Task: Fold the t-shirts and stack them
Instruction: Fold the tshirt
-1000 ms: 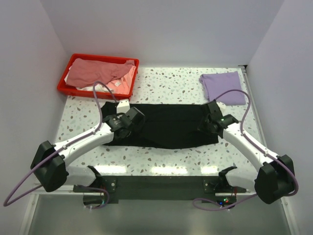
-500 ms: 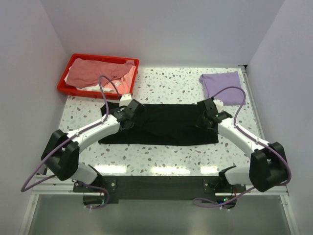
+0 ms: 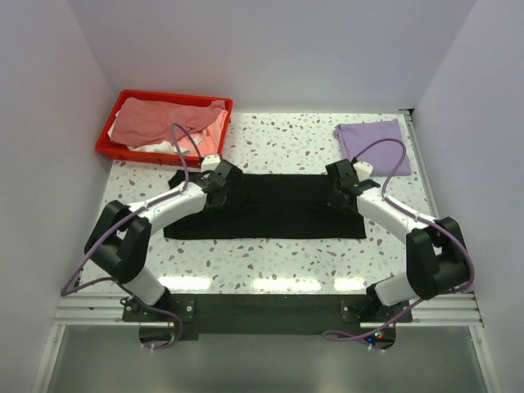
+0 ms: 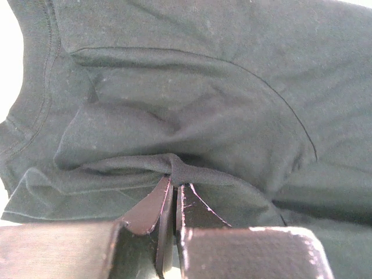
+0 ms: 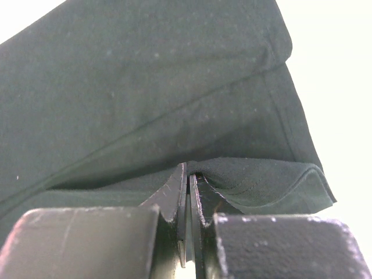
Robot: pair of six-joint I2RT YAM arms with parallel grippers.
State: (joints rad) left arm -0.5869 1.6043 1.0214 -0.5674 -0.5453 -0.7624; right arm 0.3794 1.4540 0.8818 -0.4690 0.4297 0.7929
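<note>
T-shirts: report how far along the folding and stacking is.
Done: the purple shirt lies folded at the far right corner of the table. In hand: the black shirt is spread across the middle, partly folded, with the left gripper and right gripper each shut on a pinch of its cloth. Left: finishing that fold, stacking it, then the pink shirt and white shirt lying crumpled in the red bin.

Left gripper [image 4: 173,183] and right gripper [image 5: 188,172] pinched closed, extended forward

Bright, even overhead light; wrist views glare white, near claws blurred.
</note>
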